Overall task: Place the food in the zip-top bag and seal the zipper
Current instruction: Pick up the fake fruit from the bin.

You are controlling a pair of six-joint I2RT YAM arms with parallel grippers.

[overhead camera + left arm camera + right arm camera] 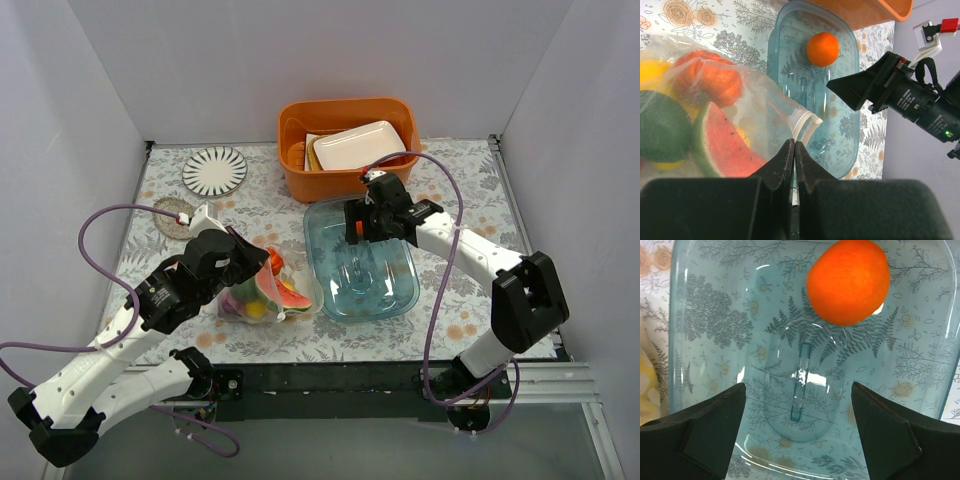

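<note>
The zip-top bag (262,295) lies left of the clear blue tray (390,290) and holds a watermelon slice (725,145), a dark green fruit (662,127), a red-orange fruit (710,75) and a yellow one (650,70). My left gripper (794,146) is shut on the bag's mouth edge, where the whitish zipper strip (805,122) runs into the jaws. One orange (847,280) sits loose in the tray's far end. My right gripper (797,390) is open and empty, hovering over the tray with the orange just beyond its fingertips.
An orange bin (340,185) holding white dishes stands behind the tray. A striped plate (214,170) and a round coaster (175,218) lie at the back left. White walls close in the table on three sides.
</note>
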